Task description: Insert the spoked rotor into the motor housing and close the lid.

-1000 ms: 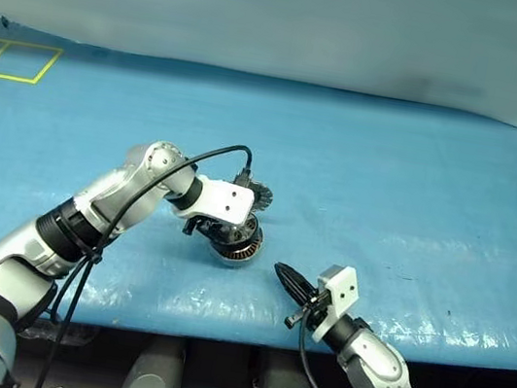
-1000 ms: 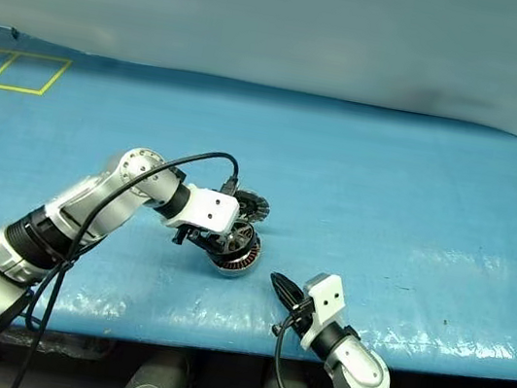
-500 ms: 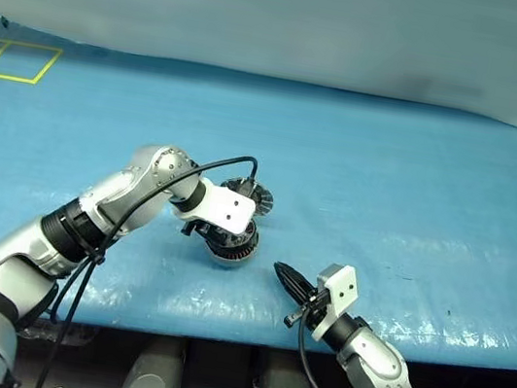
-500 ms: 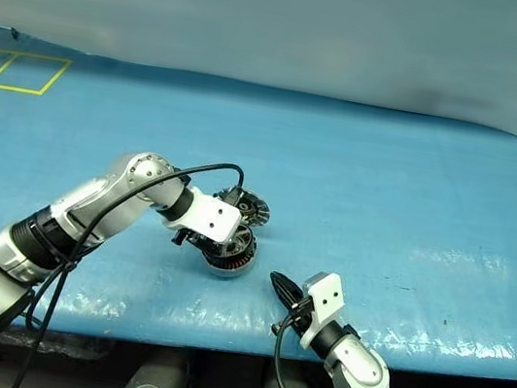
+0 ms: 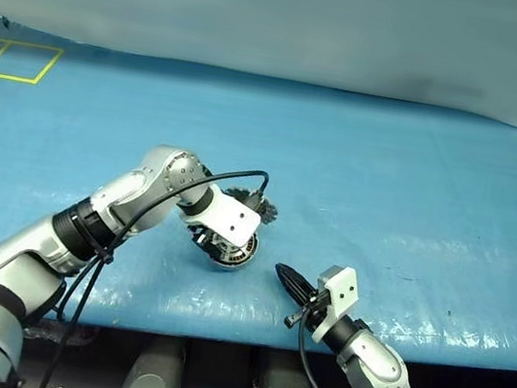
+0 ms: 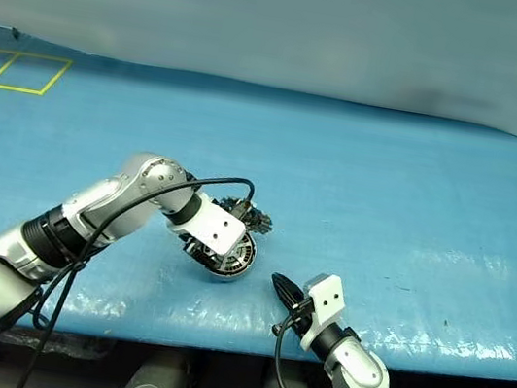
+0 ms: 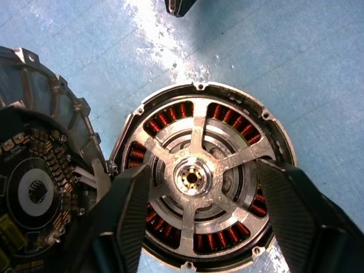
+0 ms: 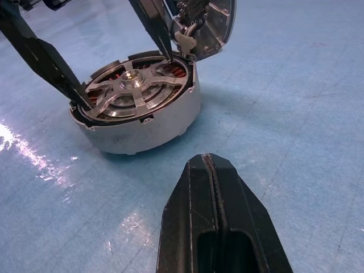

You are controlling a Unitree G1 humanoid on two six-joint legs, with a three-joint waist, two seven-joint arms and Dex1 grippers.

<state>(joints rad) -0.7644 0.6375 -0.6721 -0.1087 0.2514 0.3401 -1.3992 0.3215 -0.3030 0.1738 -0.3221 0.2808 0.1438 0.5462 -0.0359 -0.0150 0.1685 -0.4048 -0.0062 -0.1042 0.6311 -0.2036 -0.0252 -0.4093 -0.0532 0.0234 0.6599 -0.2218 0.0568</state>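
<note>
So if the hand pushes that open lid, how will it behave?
The lid is joined to the housing at one edge, so it should swing over rather than slide. It looks like rigid metal, so it probably won't flex. The housing sits flat on the blue sheet, so it may skid a little, not tip.

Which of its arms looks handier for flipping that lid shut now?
Probably the left: its open gripper straddles the motor housing, right beside the raised lid. The shut right gripper sits apart.
</note>
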